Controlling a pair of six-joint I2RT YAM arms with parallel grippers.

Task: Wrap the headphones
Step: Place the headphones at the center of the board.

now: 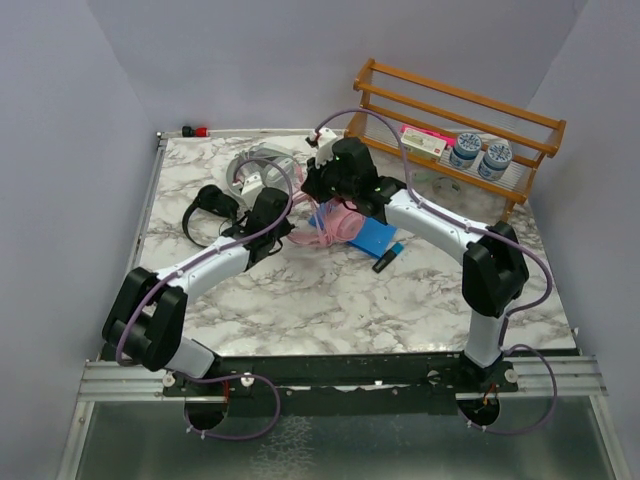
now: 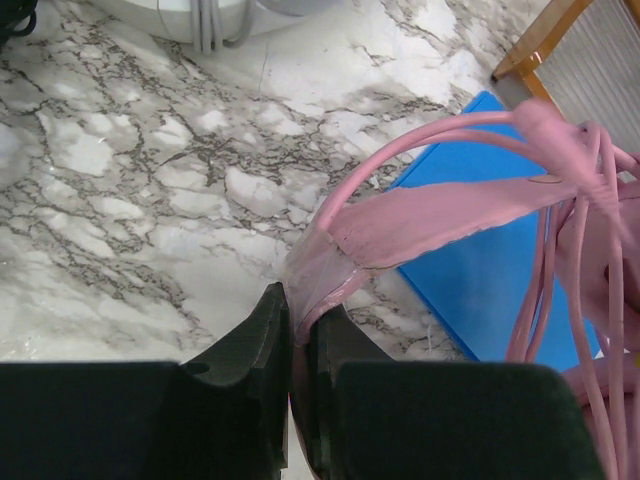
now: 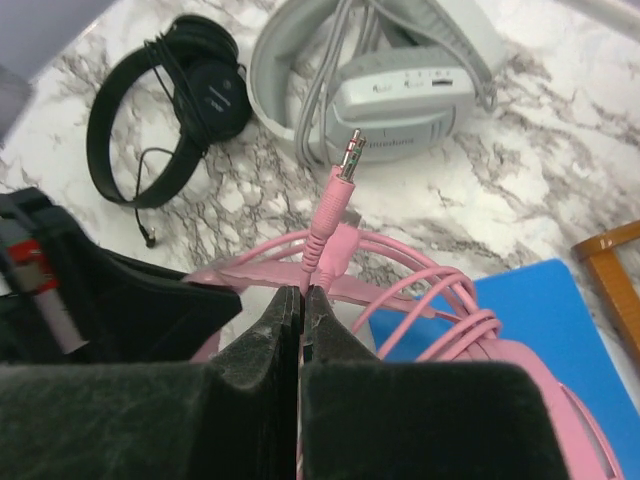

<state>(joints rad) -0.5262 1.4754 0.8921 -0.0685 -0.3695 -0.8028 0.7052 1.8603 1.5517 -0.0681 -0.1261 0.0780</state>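
The pink headphones (image 1: 335,222) lie mid-table, partly on a blue pad (image 1: 372,238). My left gripper (image 2: 300,312) is shut on their pink headband (image 2: 430,222). My right gripper (image 3: 301,297) is shut on the pink cable just below its jack plug (image 3: 335,195), which points up; several pink cable loops (image 3: 440,310) hang beside it. The large grey-white headphones (image 3: 400,70) with grey cable lie at the back; they also show in the top view (image 1: 258,168). The small black headphones (image 3: 165,105) lie at the left, also in the top view (image 1: 210,208).
A wooden rack (image 1: 450,135) at the back right holds a pink-green box (image 1: 422,142) and two blue-lidded jars (image 1: 480,152). A dark pen-like object (image 1: 388,260) lies next to the blue pad. A red-tipped item (image 1: 196,131) sits at the back edge.
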